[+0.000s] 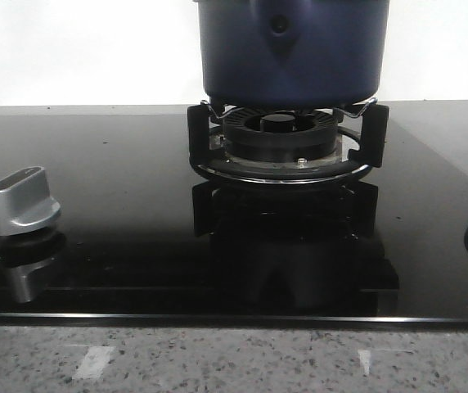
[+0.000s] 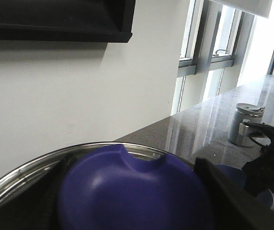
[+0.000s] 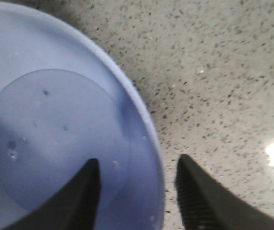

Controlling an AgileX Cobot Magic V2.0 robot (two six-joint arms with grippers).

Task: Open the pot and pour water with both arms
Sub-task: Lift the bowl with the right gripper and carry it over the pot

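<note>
Pot, large dark-blue matte cylinder (image 1: 291, 51), sits on the black burner grate (image 1: 287, 135) at the far centre of the glossy black glass hob (image 1: 136, 196). The left gripper (image 2: 132, 191) pinches a dark-blue moulded part, probably the lid knob (image 2: 132, 187), over a steel rim (image 2: 27, 167); lift it straight up, keeping it level. The right gripper (image 3: 137, 191), fingers spread, straddles the rim of a pale-blue bowl holding water (image 3: 55, 124) on the speckled stone counter (image 3: 213, 72), away from the pot; neither arm shows in the front view.
</note>
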